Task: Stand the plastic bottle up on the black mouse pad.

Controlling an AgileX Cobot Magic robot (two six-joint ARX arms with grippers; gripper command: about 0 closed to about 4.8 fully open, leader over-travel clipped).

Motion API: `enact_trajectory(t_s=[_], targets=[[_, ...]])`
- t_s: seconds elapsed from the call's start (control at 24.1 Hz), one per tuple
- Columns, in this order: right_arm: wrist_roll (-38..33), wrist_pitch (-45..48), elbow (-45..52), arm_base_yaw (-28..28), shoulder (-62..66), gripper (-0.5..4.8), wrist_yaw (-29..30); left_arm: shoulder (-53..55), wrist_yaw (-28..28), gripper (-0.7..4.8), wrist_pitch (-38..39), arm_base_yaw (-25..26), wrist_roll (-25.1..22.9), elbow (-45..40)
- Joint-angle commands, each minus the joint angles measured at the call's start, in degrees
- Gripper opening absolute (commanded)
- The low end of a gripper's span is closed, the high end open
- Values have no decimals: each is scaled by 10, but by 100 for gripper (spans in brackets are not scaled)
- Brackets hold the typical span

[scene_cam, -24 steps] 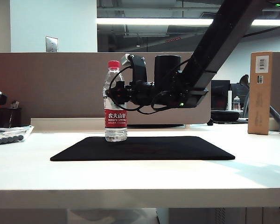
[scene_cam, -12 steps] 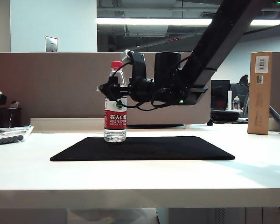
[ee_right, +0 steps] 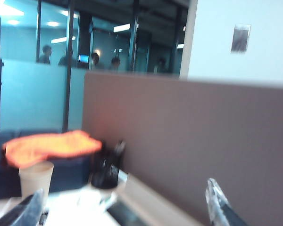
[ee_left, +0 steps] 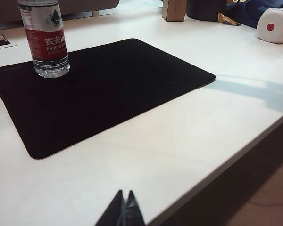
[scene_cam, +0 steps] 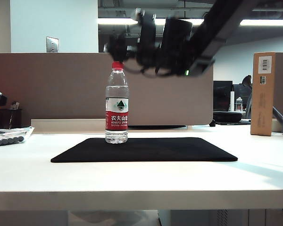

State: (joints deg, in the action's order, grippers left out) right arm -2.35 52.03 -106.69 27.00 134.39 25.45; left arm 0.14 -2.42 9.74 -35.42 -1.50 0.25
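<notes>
Standing upright at the far left corner of the pad [scene_cam: 144, 149], the bottle [scene_cam: 117, 103] rests on its base in the exterior view, red cap up, label facing the camera. The right gripper [scene_cam: 116, 48] hangs blurred in the air just above and beside the cap, clear of the bottle; its finger state cannot be told from this view. A cardboard box [scene_cam: 263, 93] stands at the far right of the table [scene_cam: 141, 181]. From the left wrist view, the left gripper [ee_left: 124, 212] sits low over the near table edge, fingers pressed together, well apart from the bottle [ee_left: 44, 40] on the pad [ee_left: 99, 89]. From the right wrist view, the right gripper [ee_right: 122, 207] has its fingers [ee_right: 217, 200] spread wide with nothing between them, facing a brown partition [ee_right: 193, 146].
</notes>
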Motion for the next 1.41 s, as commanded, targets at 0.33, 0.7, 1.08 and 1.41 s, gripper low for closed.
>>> enact_trajectory(t_s=[0.33,0.7,1.08,1.41], targets=[[-1,-368,-3,-18,-204,-5,-3,0,-2,1,5,3,0,2],[92,-845,-3,-13,-416,-5,-106,0,-4,1,5,153,0,2],[114,-1154,-2,-3,-560,-5,-227,0,-3,1,5,402,0,2],[113,-1108,36,-3,-613,-5,-179,0,-2,1,-7,429,0,2]])
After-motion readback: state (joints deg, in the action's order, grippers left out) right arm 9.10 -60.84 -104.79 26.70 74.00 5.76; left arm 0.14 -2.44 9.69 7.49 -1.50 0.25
